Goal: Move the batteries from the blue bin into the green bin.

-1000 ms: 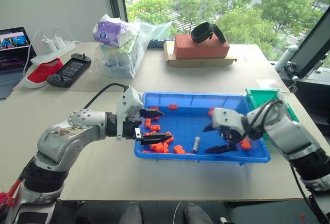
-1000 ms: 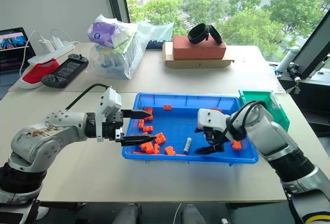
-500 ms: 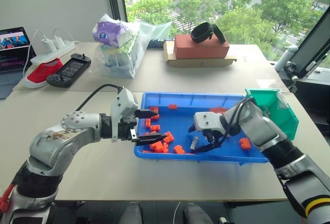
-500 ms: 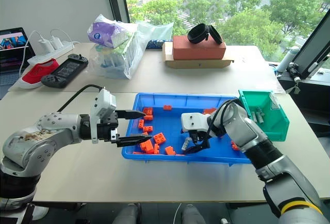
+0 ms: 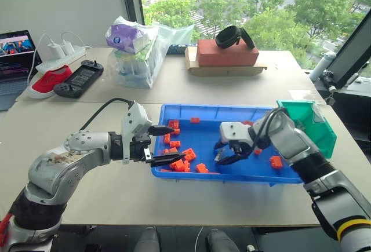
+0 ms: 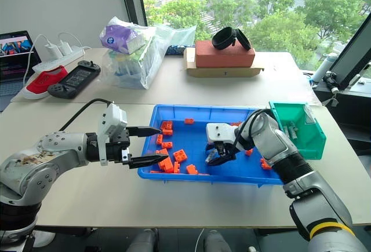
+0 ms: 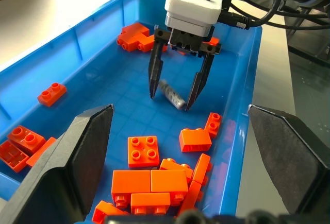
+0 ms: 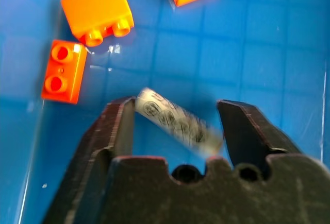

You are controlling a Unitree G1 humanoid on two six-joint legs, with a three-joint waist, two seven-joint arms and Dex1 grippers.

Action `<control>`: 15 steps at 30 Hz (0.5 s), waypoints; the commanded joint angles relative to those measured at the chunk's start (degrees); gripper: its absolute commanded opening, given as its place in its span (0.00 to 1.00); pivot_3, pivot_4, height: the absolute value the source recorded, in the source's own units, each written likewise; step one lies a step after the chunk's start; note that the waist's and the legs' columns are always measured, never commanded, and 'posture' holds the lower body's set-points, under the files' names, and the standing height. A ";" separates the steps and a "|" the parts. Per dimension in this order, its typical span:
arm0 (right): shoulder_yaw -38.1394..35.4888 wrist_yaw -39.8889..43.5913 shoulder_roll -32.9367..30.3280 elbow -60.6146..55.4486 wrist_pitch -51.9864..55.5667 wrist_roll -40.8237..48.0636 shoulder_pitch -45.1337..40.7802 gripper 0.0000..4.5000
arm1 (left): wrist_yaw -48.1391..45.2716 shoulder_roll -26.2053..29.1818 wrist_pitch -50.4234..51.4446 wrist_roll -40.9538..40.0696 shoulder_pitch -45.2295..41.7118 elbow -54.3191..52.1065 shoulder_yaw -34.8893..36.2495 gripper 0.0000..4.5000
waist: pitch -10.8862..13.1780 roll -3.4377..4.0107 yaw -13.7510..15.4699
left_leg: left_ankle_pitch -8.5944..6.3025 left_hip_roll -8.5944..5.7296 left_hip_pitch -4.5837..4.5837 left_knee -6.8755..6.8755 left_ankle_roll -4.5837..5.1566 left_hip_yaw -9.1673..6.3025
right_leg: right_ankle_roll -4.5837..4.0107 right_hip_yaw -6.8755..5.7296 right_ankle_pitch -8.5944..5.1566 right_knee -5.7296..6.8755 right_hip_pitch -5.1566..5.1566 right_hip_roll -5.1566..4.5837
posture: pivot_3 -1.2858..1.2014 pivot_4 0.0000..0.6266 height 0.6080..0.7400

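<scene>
The right gripper (image 7: 172, 94) is down inside the blue bin (image 5: 174, 112), its two black fingers (image 8: 117, 131) straddling a battery (image 7: 171, 95) that lies on the bin floor. The fingers sit on either side of the silvery cylinder, one end of it touching a finger in the right wrist view, the other end just short of the opposite finger; the jaws are part-way in and not clamped, and whether the battery is lifted off the floor cannot be told. Around it, orange toy bricks (image 7: 143, 150) lie scattered, most of them heaped toward the bin's left end, with a few more near the far wall.

Over on the left, the left gripper (image 5: 162, 145) hangs at the bin's left rim with its fingers spread wide apart, holding nothing, pointed across toward the bricks.

The green bin (image 6: 295, 129) stands at the blue bin's right end, just beside it, and a few batteries in the green bin (image 6: 291, 128) already lie inside. Both bins rest on the pale desk (image 5: 116, 200). Farther back, on the desk behind, stand a plastic bag of goods (image 5: 136, 52), a red brick-like block (image 5: 227, 52) with a black strap on top, a handheld game console (image 5: 80, 78) and a laptop (image 5: 14, 61).
</scene>
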 commanded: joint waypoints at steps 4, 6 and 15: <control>-0.52 -0.58 -0.98 -2.56 3.19 -1.50 3.38 0.04 | -0.22 0.04 -1.01 0.02 -0.62 -0.79 0.24 1.00 | -0.02 -0.02 -0.10 | 0.00 0.00 0.10 -0.02 0.00 0.00 | 0.00 0.01 0.00 0.03 0.07 0.00 | 0.52 0.24 1.00; -1.01 -0.82 -1.11 -3.36 4.01 -1.36 3.80 0.00 | -0.35 -0.02 -1.13 0.06 -0.56 -0.79 0.09 1.00 | -0.03 -0.03 0.02 | 0.00 0.00 0.11 -0.01 0.00 -0.01 | 0.00 0.00 0.00 0.02 0.10 0.00 | 0.52 0.24 1.00; -8.00 -1.55 -1.56 -6.99 12.55 4.28 1.41 0.00 | -0.11 -0.80 -1.25 0.22 -0.20 -1.12 -0.32 1.00 | -0.03 -0.03 0.01 | 0.01 0.00 0.09 -0.02 -0.01 -0.01 | 0.00 0.00 0.00 0.02 0.08 0.00 | 0.52 0.24 1.00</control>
